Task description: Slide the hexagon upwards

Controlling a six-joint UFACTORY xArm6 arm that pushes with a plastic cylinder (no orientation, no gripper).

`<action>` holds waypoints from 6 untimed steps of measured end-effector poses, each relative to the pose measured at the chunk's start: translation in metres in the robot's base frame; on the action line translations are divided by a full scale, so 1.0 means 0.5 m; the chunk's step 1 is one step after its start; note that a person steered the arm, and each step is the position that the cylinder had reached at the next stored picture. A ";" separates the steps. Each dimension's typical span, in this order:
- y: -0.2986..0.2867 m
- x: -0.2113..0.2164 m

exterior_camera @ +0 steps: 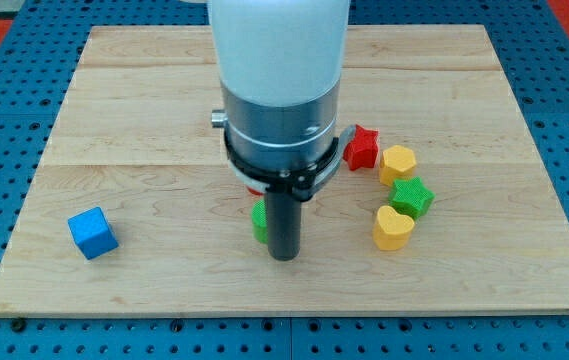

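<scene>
A yellow hexagon (398, 162) lies on the wooden board (164, 120) at the view's right, just right of a red star (361, 148) and above a green star (411, 197). A yellow heart (393, 228) lies below the green star. My tip (283, 255) rests on the board near the bottom middle, well left of the hexagon. A green block (260, 221) touches the rod's left side and is mostly hidden by it. A sliver of a red block (252, 189) shows under the arm's collar.
A blue cube (93, 233) lies at the board's lower left. The arm's white and grey body (279, 90) hides the board's upper middle. A blue pegboard (4, 90) surrounds the board.
</scene>
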State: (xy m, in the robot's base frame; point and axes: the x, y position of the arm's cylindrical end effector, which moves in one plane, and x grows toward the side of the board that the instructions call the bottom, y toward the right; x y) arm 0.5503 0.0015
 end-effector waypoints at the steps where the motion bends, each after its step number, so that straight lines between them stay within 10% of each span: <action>1: -0.025 -0.032; 6: 0.070 -0.020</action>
State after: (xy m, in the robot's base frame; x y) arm 0.5401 0.0367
